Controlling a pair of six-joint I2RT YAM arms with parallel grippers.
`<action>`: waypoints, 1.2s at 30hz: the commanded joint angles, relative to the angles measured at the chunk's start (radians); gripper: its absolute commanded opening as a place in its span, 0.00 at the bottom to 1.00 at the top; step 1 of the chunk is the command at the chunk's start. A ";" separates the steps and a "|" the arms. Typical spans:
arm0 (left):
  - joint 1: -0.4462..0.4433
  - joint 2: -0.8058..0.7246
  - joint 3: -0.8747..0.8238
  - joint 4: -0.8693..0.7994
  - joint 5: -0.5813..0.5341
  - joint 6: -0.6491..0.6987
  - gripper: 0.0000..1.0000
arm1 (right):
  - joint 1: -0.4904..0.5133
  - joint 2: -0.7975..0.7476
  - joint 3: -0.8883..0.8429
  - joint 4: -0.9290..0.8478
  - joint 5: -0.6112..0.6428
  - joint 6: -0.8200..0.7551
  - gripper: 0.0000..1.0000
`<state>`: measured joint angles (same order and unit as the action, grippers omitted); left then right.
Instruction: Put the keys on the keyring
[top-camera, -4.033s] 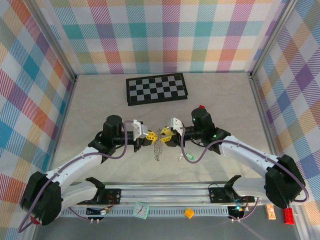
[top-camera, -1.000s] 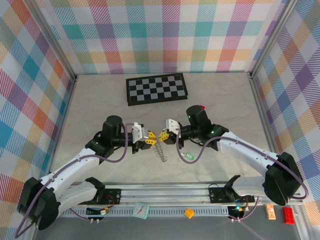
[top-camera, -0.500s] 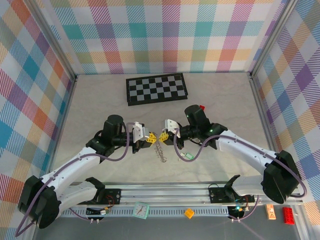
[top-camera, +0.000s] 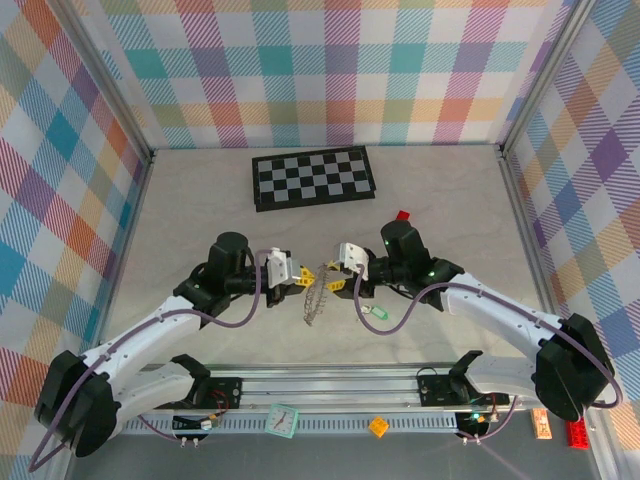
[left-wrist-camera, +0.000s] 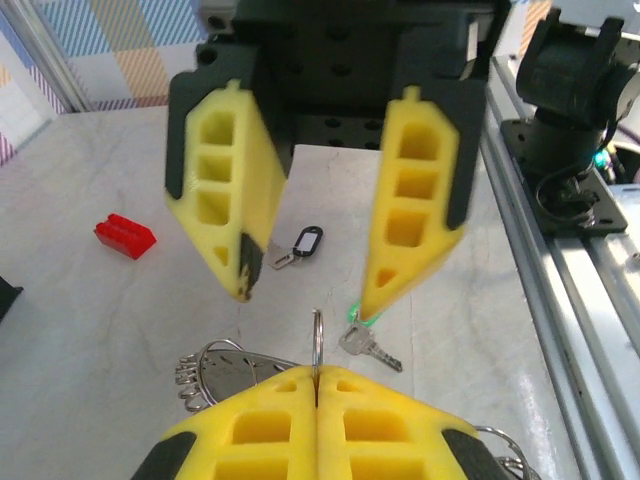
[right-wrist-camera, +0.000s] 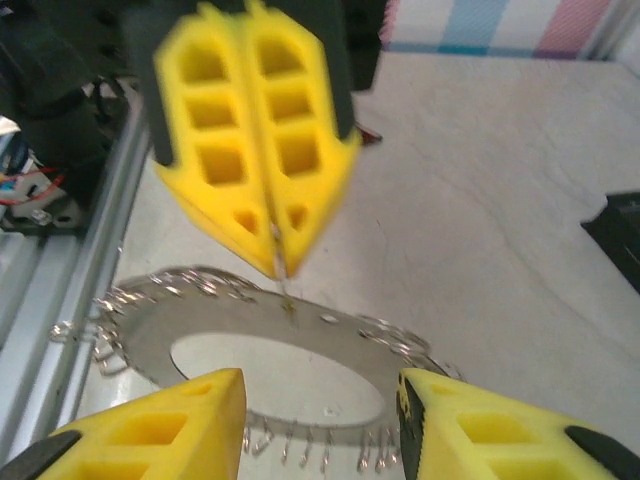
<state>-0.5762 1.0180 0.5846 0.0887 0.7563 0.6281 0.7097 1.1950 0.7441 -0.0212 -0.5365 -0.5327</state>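
The keyring (top-camera: 315, 295), a flat grey ring fringed with wire loops, hangs between the two grippers above the table. My left gripper (top-camera: 298, 276) is shut on one of its wire loops (left-wrist-camera: 316, 340), with the plate (left-wrist-camera: 225, 368) just below the tips (left-wrist-camera: 316, 375). From the right wrist the ring (right-wrist-camera: 300, 335) lies under the left gripper (right-wrist-camera: 278, 265). My right gripper (top-camera: 335, 276) stands open facing it, its jaws (right-wrist-camera: 320, 385) apart on either side of the ring, touching nothing. The green-headed key (top-camera: 375, 313) lies on the table. The black-headed key (left-wrist-camera: 305, 242) lies further back.
A black-and-white chequered board (top-camera: 313, 177) lies at the back of the table. A small red block (top-camera: 403, 215) sits behind the right arm, and again (left-wrist-camera: 125, 235). The aluminium rail (top-camera: 330, 385) runs along the near edge. Plaid walls enclose the table.
The right gripper has opened and let go of the keyring, drawing back slightly to the right. The left gripper has closed on a wire loop and now holds the ring alone.
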 joint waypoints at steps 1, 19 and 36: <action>-0.037 -0.043 -0.018 0.052 -0.071 0.105 0.00 | 0.001 -0.012 -0.020 0.023 0.015 -0.044 0.43; -0.101 -0.061 -0.039 0.063 -0.160 0.239 0.00 | 0.052 0.011 -0.041 0.125 -0.017 -0.164 0.33; -0.102 -0.033 -0.017 0.042 -0.134 0.202 0.00 | 0.060 0.029 -0.035 0.184 -0.037 -0.119 0.18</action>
<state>-0.6655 0.9810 0.5568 0.1070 0.5900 0.8341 0.7654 1.2167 0.7059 0.1276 -0.5415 -0.6624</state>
